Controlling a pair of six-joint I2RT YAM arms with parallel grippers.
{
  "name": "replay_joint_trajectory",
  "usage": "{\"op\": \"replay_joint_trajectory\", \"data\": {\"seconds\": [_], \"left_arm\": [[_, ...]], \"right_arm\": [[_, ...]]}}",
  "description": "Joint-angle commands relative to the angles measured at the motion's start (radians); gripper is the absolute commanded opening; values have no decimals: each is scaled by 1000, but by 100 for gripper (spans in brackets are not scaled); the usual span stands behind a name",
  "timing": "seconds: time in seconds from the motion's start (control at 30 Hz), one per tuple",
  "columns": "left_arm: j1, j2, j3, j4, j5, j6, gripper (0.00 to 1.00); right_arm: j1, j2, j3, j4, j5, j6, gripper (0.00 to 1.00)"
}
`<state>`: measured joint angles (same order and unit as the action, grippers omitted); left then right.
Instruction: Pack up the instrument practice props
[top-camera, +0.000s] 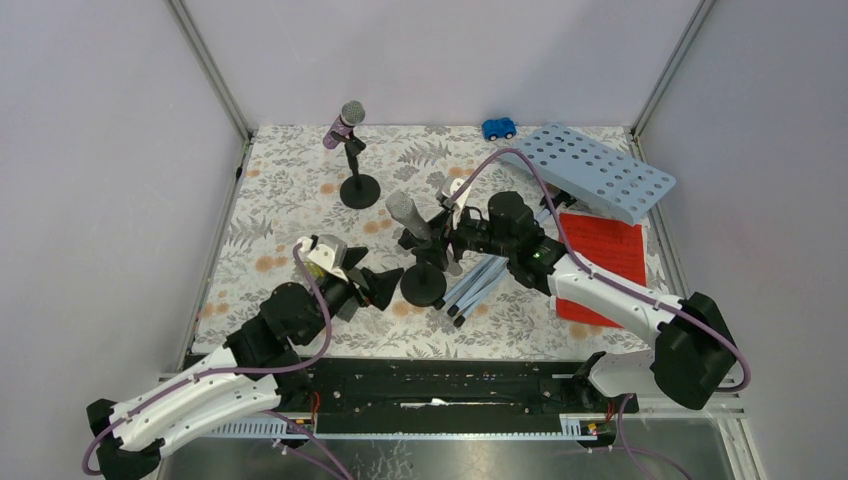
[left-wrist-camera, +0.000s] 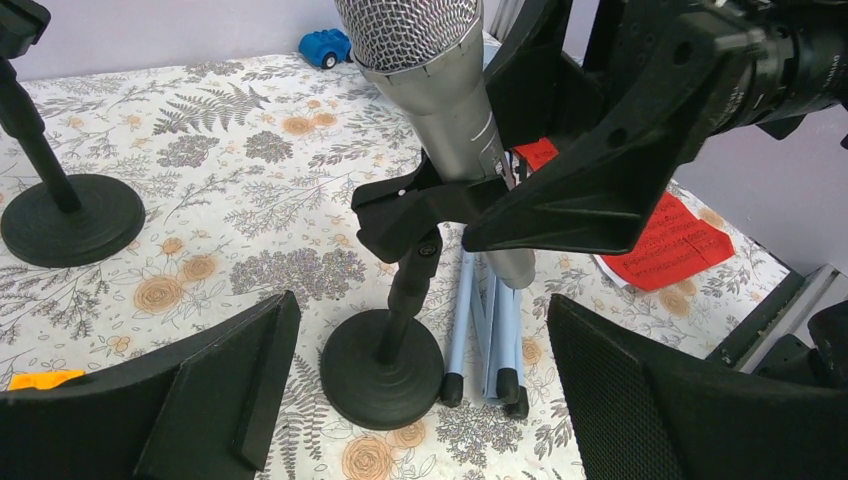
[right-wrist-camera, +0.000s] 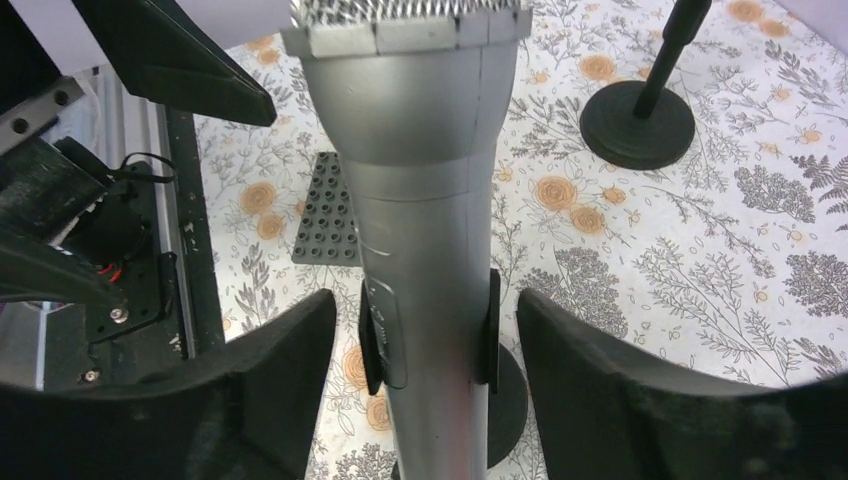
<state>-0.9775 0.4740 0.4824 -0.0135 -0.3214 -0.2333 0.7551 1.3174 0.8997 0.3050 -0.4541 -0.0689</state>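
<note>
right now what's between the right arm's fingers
The silver microphone, clipped in its black mount, a gap to each of the fingers; right wrist view.

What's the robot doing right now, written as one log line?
right claw: open, straddling silver mesh-headed microphone | left claw: open, at black round-based mic mount | microphone: clipped in mount

Silver mic (right-wrist-camera: 420, 200) head cut off at top edge; its mount base (right-wrist-camera: 512, 400) mostly hidden behind it.

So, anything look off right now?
The pale-blue sheet-music holder lies toppled at the right rear, plate tilted, its folded legs flat on the table beside the silver microphone's mount. Nothing else looks spilled or broken.
</note>
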Motion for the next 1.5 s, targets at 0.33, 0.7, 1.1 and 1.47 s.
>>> {"op": "replay_joint_trajectory", "data": {"seconds": [0.33,0.7,1.1,1.47], "left_arm": [[2,32,-5,28,-18,-39,99],[2,69,-51,115,12,-3,99],[2,88,-86,226,5,72,99],[2,64,-91,245,56,83,99]], "right_arm": [[12,44,60,4,-23,-201,19],[-236,249,459,-656,-688,-773,8],[-245,608,991,-1500,-741,-1273,18],[-223,433,821,-1310,-878,-1171,8]]}}
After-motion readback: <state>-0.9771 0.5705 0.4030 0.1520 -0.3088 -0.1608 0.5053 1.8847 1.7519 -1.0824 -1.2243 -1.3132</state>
